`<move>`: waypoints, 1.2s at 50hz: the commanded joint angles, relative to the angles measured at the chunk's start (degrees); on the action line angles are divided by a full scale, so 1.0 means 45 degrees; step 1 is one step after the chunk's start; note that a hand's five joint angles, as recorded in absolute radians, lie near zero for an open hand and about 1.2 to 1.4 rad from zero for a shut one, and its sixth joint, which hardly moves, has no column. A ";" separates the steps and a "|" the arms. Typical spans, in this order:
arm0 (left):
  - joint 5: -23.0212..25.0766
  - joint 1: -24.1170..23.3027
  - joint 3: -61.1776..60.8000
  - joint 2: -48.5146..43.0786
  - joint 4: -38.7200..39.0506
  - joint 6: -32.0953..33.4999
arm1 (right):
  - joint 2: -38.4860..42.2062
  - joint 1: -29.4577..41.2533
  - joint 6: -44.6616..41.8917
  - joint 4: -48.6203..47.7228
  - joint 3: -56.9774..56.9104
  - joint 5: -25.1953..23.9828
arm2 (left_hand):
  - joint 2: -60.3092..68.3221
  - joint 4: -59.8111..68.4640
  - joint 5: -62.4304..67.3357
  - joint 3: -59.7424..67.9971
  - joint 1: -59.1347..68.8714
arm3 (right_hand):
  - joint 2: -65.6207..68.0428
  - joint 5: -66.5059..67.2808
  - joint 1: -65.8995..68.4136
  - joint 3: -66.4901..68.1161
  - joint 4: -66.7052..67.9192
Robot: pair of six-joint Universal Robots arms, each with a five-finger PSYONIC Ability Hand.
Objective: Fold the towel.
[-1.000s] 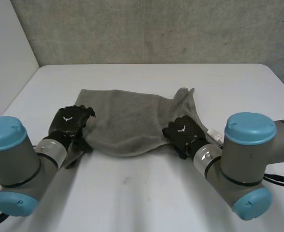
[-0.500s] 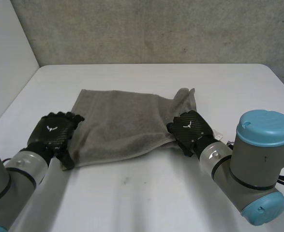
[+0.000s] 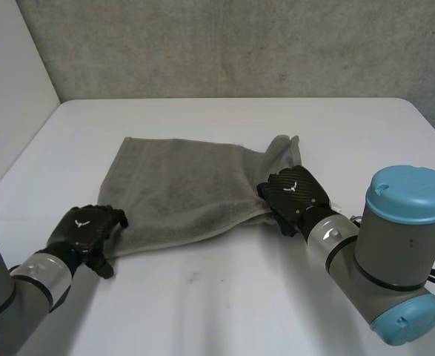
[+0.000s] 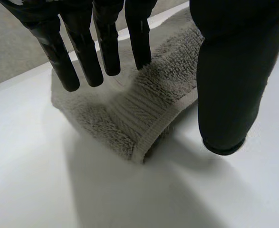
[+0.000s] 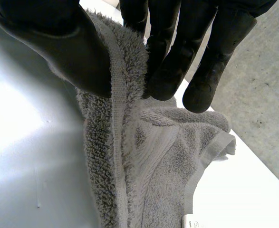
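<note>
The grey towel [image 3: 191, 185] lies spread on the white table [image 3: 224, 304], bunched up at its right side. My left hand [image 3: 84, 228] rests at the towel's near left corner. In the left wrist view its fingers [image 4: 84, 52] hang straight above that corner of the towel [image 4: 144, 109], the thumb [image 4: 227, 90] stands apart beside it, and nothing is gripped. My right hand [image 3: 295, 194] is on the near right edge. In the right wrist view its thumb [image 5: 68, 45] and fingers pinch a fold of the towel [image 5: 149, 161] between them.
A grey wall runs behind the table's far edge, and a pale wall stands at the left. A white label [image 5: 191, 221] sticks out of the towel's bunched right end. Bare table lies in front of the towel and on both sides.
My left hand let go of the towel's left edge and drew back towards the near left; that corner now lies flat. The right hand shifted slightly right, still pinching the towel.
</note>
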 commanded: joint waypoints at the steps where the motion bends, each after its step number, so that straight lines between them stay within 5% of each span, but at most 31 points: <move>1: 0.0086 0.0016 0.0429 -0.1025 0.0492 0.0019 | -0.0013 -0.0004 0.0032 -0.0006 -0.0002 0.0019 | 0.1734 0.1729 0.1727 0.1731 0.1738 | 0.0823 0.0833 0.0999 0.0723 0.0770; 8: -0.0011 0.0036 0.1151 -0.1282 0.1213 -0.0136 | -0.0189 -0.0180 0.0052 -0.0006 -0.0002 0.0039 | 0.6776 0.6772 0.6770 0.6774 0.6781 | 0.0823 0.0833 0.0999 0.0723 0.0770; 26: -0.0285 0.0388 0.1250 -0.1203 0.2974 -0.0039 | -0.0209 -0.0414 0.0052 -0.0006 -0.0139 0.0371 | 0.8240 0.8236 0.8234 0.8238 0.8244 | 0.0688 0.0699 0.0864 0.0588 0.0635; 27: -0.0265 0.0504 0.1212 -0.1164 0.2935 -0.0059 | -0.0150 -0.0414 0.0032 0.0013 -0.0139 0.0371 | 1.0757 1.0753 1.0750 1.0755 1.0761 | -0.3014 -0.3003 -0.2838 -0.3114 -0.3067; 28: -0.0265 0.0601 0.1173 -0.1125 0.2915 -0.0040 | -0.0150 -0.0414 0.0032 0.0014 -0.0139 0.0371 | 1.1554 1.1550 1.1548 1.1552 1.1558 | -0.3051 -0.3040 -0.2875 -0.3151 -0.3104; 29: -0.0265 0.0602 0.1172 -0.1125 0.2915 -0.0039 | -0.0092 -0.0433 0.0032 0.0014 -0.0178 0.0390 | 1.1562 1.1558 1.1556 1.1560 1.1566 | -0.6789 -0.6779 -0.6613 -0.6889 -0.6842; 32: -0.0226 0.0661 0.1094 -0.1086 0.2876 -0.0039 | 0.0064 -0.0628 0.0110 0.0285 -0.0314 0.0391 | 1.1562 1.1558 1.1556 1.1560 1.1566 | -0.9995 -0.9984 -0.9819 -1.0095 -1.0048; 41: -0.0265 0.0875 0.1055 -0.0715 0.2876 -0.0137 | 0.0612 -0.1742 0.1282 0.3041 -0.1213 0.0293 | 1.1562 1.1558 1.1556 1.1560 1.1566 | -1.0939 -1.0928 -1.0763 -1.1039 -1.0992; 47: -0.0246 0.1383 0.1094 -0.0520 0.2876 -0.0176 | 0.0143 -0.3129 0.2220 0.3998 -0.1057 -0.0078 | 1.1562 1.1558 1.1556 1.1560 1.1566 | -1.0864 -1.0853 -1.0688 -1.0964 -1.0917; 60: -0.0187 0.1950 0.1192 0.0241 0.2857 -0.0234 | -0.0540 -0.5375 0.2454 0.3939 0.0838 -0.2793 | 1.1562 1.1558 1.1556 1.1560 1.1566 | -1.0528 -1.0517 -1.0352 -1.0627 -1.0581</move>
